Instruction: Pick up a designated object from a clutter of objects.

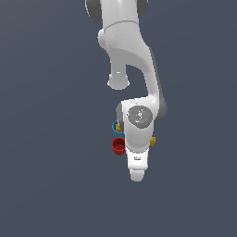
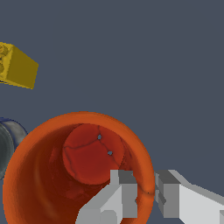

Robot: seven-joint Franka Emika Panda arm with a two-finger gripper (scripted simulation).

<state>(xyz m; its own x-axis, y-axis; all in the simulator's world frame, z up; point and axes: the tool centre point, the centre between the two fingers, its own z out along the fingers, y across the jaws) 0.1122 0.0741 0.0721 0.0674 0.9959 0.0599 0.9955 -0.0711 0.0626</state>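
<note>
Dark grey floor lies under the orange cup [image 2: 52,175]. One finger [image 2: 118,197] is inside it and one outside, the gripper [image 2: 146,192] apart around its wall. Next, I think, squeeze and lift. A yellow cube [image 2: 19,65] sits nearby.

From my off-arm camera the white arm [image 1: 134,92] reaches down over the clutter and hides most of it. I see a red cup [image 1: 119,146] on the exterior view's left of the wrist, a blue cup [image 1: 116,126] just behind it, and a small yellow cube [image 1: 152,140] on the right. The fingers are hidden from me here.
</note>
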